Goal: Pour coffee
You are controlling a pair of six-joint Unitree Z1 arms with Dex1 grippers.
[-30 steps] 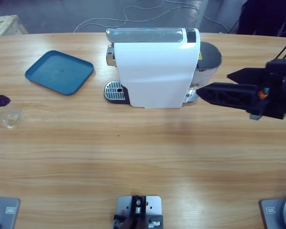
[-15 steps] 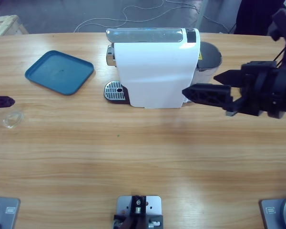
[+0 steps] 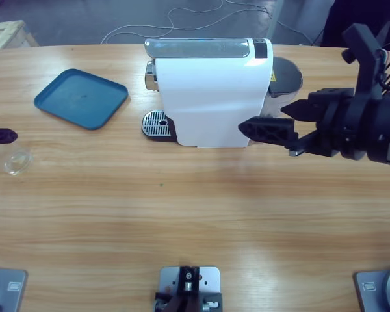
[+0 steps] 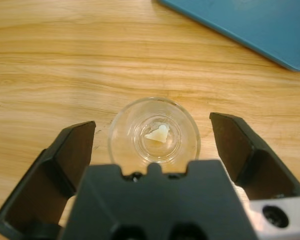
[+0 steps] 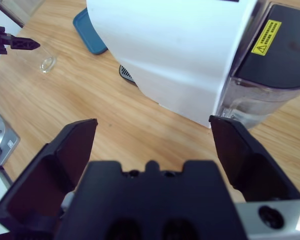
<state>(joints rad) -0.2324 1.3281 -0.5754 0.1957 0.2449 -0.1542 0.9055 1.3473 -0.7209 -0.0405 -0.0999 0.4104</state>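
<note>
Right gripper [image 3: 281, 121] nearer machine [image 3: 211, 91] (open)

Your high view looks down at a slant on the table [image 3: 195, 214]. Left wrist sits close above the glass [image 4: 154, 136]; right wrist faces the machine [image 5: 175, 55], also seen from above.

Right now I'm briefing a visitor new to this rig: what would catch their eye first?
The white coffee machine standing at the table's far middle dominates. The right tool, jaws open, reaches in beside its clear water tank. Far left, the left tool sits open over a small clear glass, near a blue tray.
</note>
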